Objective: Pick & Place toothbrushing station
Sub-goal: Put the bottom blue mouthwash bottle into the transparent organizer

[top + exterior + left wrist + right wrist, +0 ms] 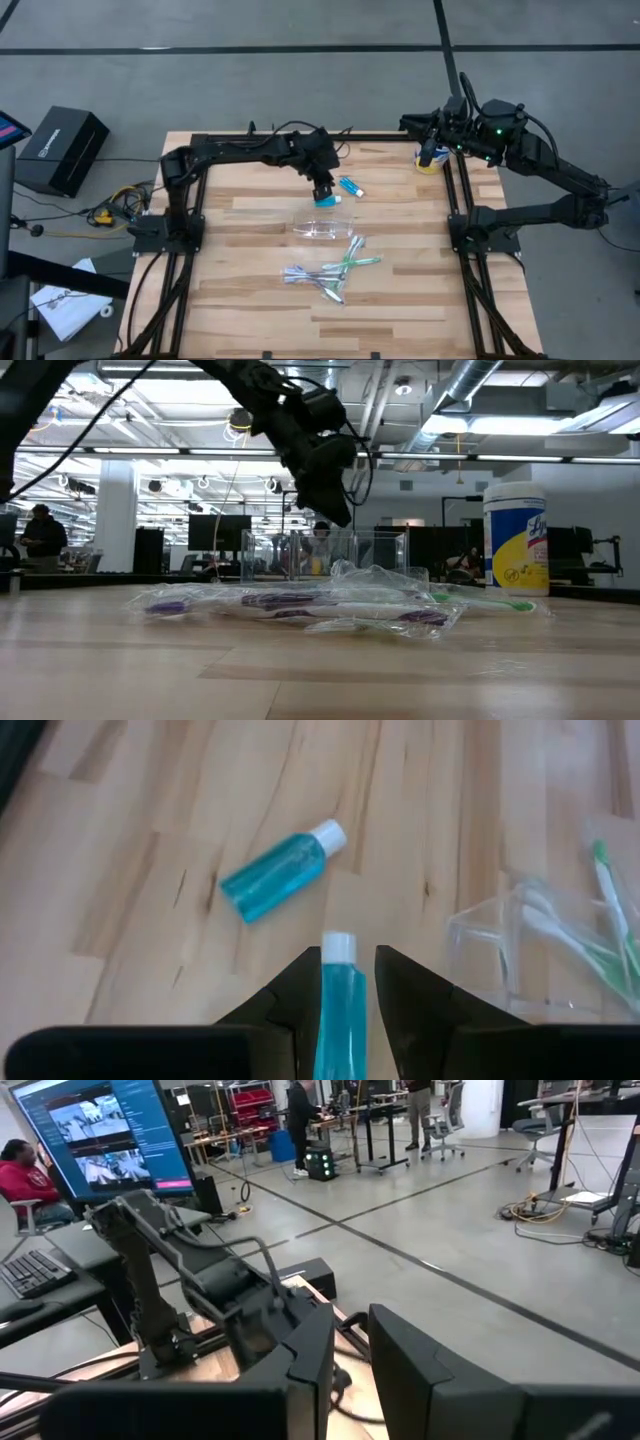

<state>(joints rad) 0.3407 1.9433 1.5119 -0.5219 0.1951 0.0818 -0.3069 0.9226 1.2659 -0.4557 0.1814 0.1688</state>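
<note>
My left hand (348, 982) is part open above a small blue tube (339, 1005), white cap pointing away from the wrist, lying on the wooden worktop (260, 300) — near the middle, toward the far edge in the high view. The second blue tube (282, 872) lies flat on the wood just beside it, untouched, its white cap angled away. The clear plastic divided box stands upright a little nearer the middle of the worktop, close to the tube below my left hand but apart from it. On the near side of the box the green and purple-white toothbrushes (335, 270) lie in a loose scatter, some still in clear wrappers. My right hand (350, 1355) waits high over the worktop's far right corner, its fingers set narrow with a slim gap and nothing between them — just beneath it stands the yellow-and-blue canister (515, 540) with its white lid. A person sits at a desk in the room behind.
</note>
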